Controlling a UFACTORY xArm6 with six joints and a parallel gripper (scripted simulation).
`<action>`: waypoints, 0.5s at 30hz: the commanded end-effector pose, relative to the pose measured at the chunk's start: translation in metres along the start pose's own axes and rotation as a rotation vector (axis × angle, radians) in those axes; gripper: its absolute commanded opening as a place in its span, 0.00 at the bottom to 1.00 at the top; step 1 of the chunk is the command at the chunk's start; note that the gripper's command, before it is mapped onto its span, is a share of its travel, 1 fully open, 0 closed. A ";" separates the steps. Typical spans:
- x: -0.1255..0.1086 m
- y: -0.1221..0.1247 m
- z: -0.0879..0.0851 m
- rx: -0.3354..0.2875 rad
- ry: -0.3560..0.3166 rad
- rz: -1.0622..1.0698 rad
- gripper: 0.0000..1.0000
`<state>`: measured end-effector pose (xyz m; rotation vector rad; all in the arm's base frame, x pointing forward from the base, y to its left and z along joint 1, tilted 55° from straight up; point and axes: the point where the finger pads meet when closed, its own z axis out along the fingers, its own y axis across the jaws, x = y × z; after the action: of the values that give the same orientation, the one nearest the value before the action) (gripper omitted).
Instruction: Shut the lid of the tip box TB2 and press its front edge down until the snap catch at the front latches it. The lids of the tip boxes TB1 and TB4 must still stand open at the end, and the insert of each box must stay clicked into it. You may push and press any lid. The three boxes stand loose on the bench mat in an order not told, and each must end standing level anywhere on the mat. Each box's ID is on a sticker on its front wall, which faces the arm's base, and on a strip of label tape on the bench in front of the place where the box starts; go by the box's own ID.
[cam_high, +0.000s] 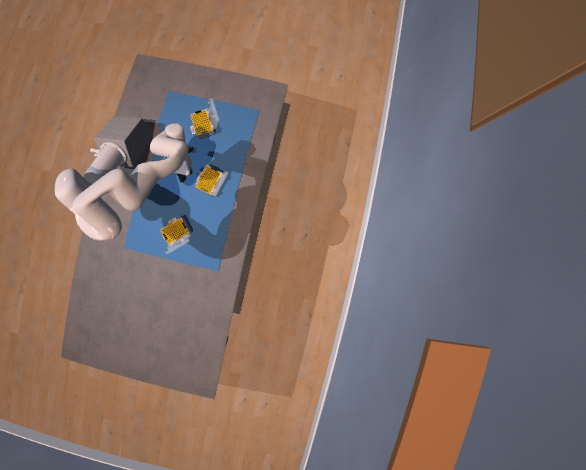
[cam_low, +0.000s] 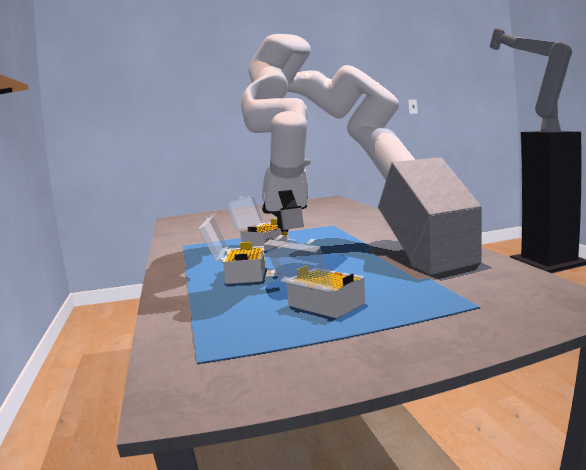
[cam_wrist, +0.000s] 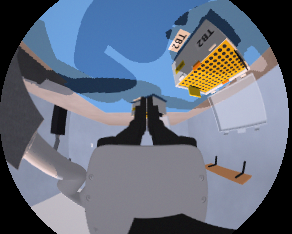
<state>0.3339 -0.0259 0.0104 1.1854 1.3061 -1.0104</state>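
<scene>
Tip box TB2 (cam_wrist: 209, 58) has a yellow insert. Its ID shows on its front wall and on the label tape (cam_wrist: 179, 41) on the blue mat. Its clear lid (cam_wrist: 240, 108) stands open. It appears to be the middle of the three boxes (cam_high: 210, 180) (cam_low: 243, 262). My gripper (cam_wrist: 146, 104) (cam_high: 186, 169) (cam_low: 283, 230) is shut and empty. It hangs above the mat in front of TB2, off to the side of its front wall and not touching it. The other two boxes (cam_high: 204, 122) (cam_high: 175, 231) also have their lids open; I cannot read their IDs.
The arm's grey pedestal (cam_low: 430, 215) stands on the table beside the mat (cam_low: 320, 290). The near box in the exterior view (cam_low: 325, 290) sits turned on the mat. A second dark arm on a black stand (cam_low: 550, 195) is off the table.
</scene>
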 end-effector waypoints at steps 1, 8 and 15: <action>-0.011 0.001 -0.020 -0.001 0.001 0.002 0.00; -0.029 0.001 -0.050 -0.001 0.001 0.002 0.00; -0.040 0.001 -0.069 -0.001 0.001 0.002 0.00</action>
<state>0.3234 0.0298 0.0498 1.1864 1.3072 -1.0081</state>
